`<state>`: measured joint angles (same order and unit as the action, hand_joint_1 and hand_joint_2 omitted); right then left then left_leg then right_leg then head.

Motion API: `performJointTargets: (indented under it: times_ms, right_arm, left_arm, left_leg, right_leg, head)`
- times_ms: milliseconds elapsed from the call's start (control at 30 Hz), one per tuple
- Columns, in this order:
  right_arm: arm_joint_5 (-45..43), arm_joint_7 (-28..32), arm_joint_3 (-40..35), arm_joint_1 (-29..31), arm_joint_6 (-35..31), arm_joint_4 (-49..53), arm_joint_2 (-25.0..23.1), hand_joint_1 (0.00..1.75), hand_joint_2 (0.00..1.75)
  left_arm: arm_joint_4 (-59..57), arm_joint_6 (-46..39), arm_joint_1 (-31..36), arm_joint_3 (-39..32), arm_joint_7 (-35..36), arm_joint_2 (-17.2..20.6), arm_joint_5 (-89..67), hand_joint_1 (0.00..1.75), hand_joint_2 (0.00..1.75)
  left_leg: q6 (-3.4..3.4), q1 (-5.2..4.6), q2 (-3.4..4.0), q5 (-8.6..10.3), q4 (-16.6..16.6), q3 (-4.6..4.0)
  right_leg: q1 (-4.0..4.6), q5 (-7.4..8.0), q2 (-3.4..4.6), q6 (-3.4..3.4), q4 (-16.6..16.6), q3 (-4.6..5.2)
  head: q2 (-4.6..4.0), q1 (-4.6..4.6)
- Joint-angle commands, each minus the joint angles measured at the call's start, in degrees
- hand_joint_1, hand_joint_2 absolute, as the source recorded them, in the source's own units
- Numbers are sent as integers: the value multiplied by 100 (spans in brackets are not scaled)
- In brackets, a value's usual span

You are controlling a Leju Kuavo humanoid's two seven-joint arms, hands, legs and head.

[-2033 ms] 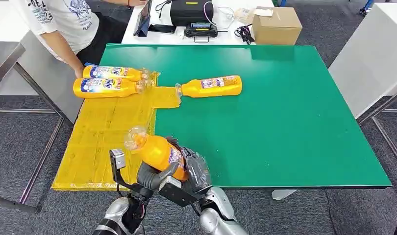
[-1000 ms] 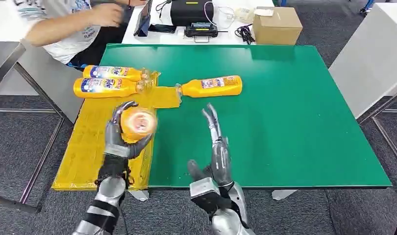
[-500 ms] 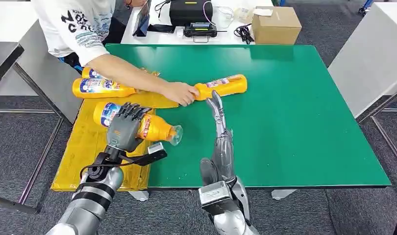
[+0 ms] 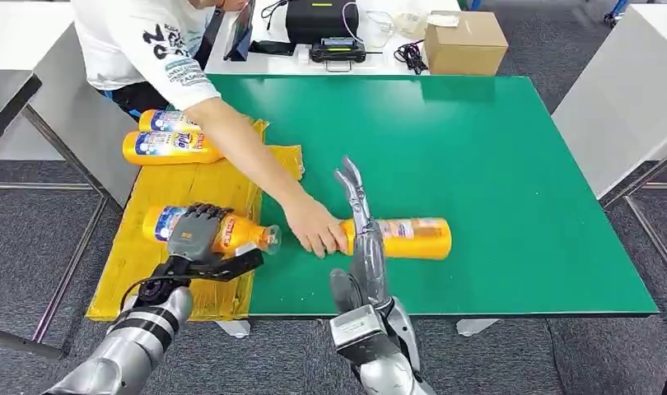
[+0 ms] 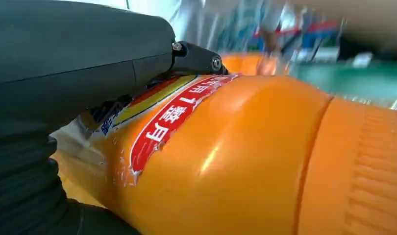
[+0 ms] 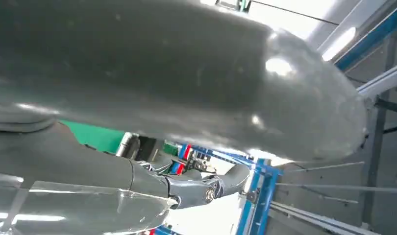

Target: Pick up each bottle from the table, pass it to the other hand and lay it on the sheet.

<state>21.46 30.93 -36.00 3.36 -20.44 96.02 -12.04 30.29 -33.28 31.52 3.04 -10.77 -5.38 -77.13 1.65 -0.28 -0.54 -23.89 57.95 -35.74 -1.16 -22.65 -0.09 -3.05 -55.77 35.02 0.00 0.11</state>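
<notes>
Left hand [image 4: 194,231] grips an orange bottle [image 4: 231,232] lying on the yellow sheet [image 4: 190,191], near table's [image 4: 495,148] 8 o'clock corner. Right hand [image 4: 361,226] released, fingers straight, seemingly over another bottle [image 4: 408,238] that a person's hand [image 4: 314,226] holds at 6 o'clock

Cardboard box [image 4: 465,42] and black case [image 4: 322,20] behind green table [image 4: 511,164].

We are seeing a green bench [image 4: 511,164] carrying a yellow sheet [image 4: 161,197]. The bottles [image 4: 170,148] are showing orange bodies with blue and white labels; the bottle at six o'clock [image 4: 408,238] is showing a red-edged label. The left hand [image 4: 190,233] is looking dark grey, its arm silver.
</notes>
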Motion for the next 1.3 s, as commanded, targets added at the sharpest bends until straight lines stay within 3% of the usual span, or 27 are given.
performJointTargets:
  times_ms: [33,567,600,633,767,800,933,1300]
  right_arm:
    - [-21,-64,17,93,96,-231,174,0,0]
    - [-19,-111,73,83,229,-301,144,0,0]
    - [-18,-119,100,80,242,-326,131,0,0]
    - [-33,-138,153,65,270,-350,110,0,0]
    - [-51,-203,311,51,367,-450,70,0,0]
    - [-81,-203,361,53,409,-516,47,0,0]
    - [-106,-223,469,124,475,-723,-33,0,0]
    - [-244,-242,501,266,410,-1359,-108,0,0]
  left_arm:
    - [-795,316,404,-167,192,183,34,175,175]
    - [-833,626,414,-175,364,179,33,175,175]
    - [-864,772,434,-217,368,161,94,12,175]
    - [-909,1104,463,-330,333,123,266,0,175]
    - [-942,1973,534,-401,335,88,488,0,175]
    - [-1003,2354,565,-485,310,98,660,0,0]
    - [-1052,2862,544,-529,318,98,929,0,0]
    - [-1114,4300,412,-1764,-169,112,2952,0,0]
  left_leg:
    - [-7,6,8,-7,-5,24]
    - [-14,12,19,-11,-4,47]
    - [-12,9,16,-9,-4,41]
    - [-9,6,11,-3,-5,32]
    - [-12,10,12,-7,-7,45]
    - [-11,7,12,-8,-8,50]
    - [-8,0,7,-2,-11,57]
    - [-14,6,20,-5,-24,136]
  right_leg:
    - [7,-4,6,10,8,-25]
    - [13,-5,14,16,9,-44]
    - [9,-4,12,13,7,-39]
    - [6,-1,8,9,6,-29]
    - [11,-4,8,14,11,-44]
    - [9,-5,9,14,11,-48]
    - [1,-2,7,8,9,-57]
    - [8,-1,23,28,24,-132]
  head:
    - [0,0]
    - [0,0]
    - [0,-2]
    - [0,0]
    - [0,0]
    - [0,-2]
    - [0,-2]
    - [0,-2]
